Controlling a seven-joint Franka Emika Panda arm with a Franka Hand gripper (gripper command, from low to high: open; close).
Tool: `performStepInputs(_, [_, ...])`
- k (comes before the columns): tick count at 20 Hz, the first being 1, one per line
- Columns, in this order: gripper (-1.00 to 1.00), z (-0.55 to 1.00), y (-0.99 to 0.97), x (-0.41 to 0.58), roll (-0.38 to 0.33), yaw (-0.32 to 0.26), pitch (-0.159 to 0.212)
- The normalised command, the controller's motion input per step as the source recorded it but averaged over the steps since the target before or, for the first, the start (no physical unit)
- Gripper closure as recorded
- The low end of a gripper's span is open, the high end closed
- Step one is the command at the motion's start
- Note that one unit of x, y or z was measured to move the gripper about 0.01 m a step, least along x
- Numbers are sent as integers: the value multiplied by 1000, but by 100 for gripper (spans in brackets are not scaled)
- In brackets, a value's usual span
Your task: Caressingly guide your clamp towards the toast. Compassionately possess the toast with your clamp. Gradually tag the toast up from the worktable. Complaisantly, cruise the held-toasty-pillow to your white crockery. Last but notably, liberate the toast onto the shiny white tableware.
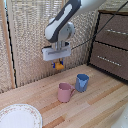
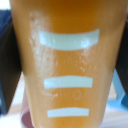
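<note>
My gripper (image 1: 58,64) hangs high above the wooden worktable (image 1: 95,107), near the back wall, and is shut on the small orange-yellow toast (image 1: 59,65), which shows between the dark blue fingers. In the wrist view the toast (image 2: 65,65) fills almost the whole picture as an orange slab with pale stripes. The large white plate (image 1: 18,116) with a faint patterned rim lies on the table at the front of the exterior view's left, well away from the gripper and far below it.
A pink mug (image 1: 65,92) and a blue cup (image 1: 82,82) stand on the table below and to the exterior view's right of the gripper. A dark brown drawer cabinet (image 1: 112,45) stands at the right. A woven screen (image 1: 30,40) closes the back.
</note>
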Motion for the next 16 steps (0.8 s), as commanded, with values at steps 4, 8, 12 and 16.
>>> performStepInputs(4, [100,536,581,-606,84,0,11])
performStepInputs(8, [100,522,609,-601,72,0,12])
performStepInputs(12, [100,484,663,-603,37,0,5])
performStepInputs(16, [100,348,804,-520,0,0,0])
